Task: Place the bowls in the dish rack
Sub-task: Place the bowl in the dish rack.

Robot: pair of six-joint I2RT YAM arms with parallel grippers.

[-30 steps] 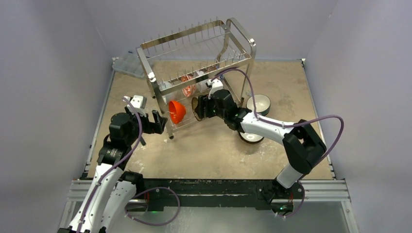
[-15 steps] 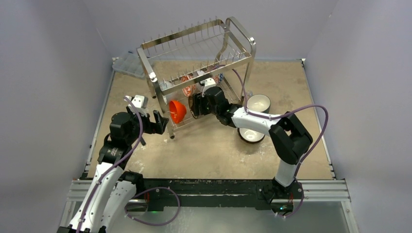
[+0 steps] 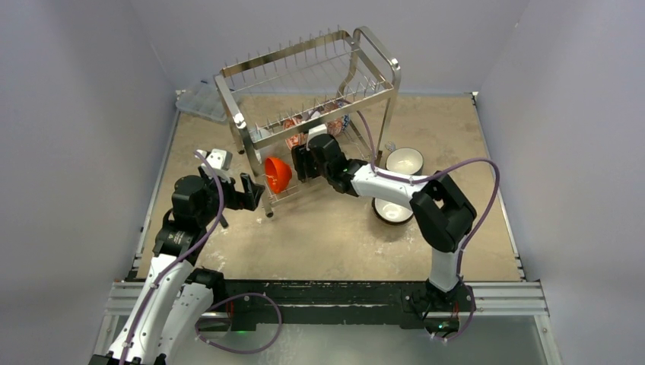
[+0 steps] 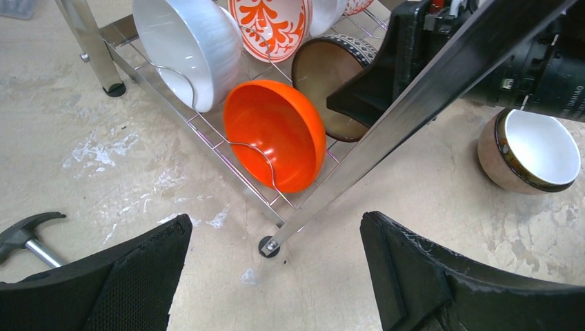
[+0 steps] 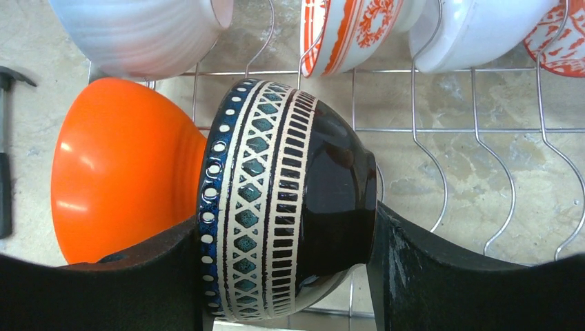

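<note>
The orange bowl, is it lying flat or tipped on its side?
Tipped on its side. The orange bowl stands on edge on the dish rack's bottom wires, its opening facing sideways.

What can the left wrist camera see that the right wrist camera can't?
Only the left wrist view shows a leg of the dish rack and a white-lined bowl outside it. Only the right wrist view shows the teal diamonds on the patterned bowl in the right gripper. Both show the orange bowl and a red floral bowl in the rack.
</note>
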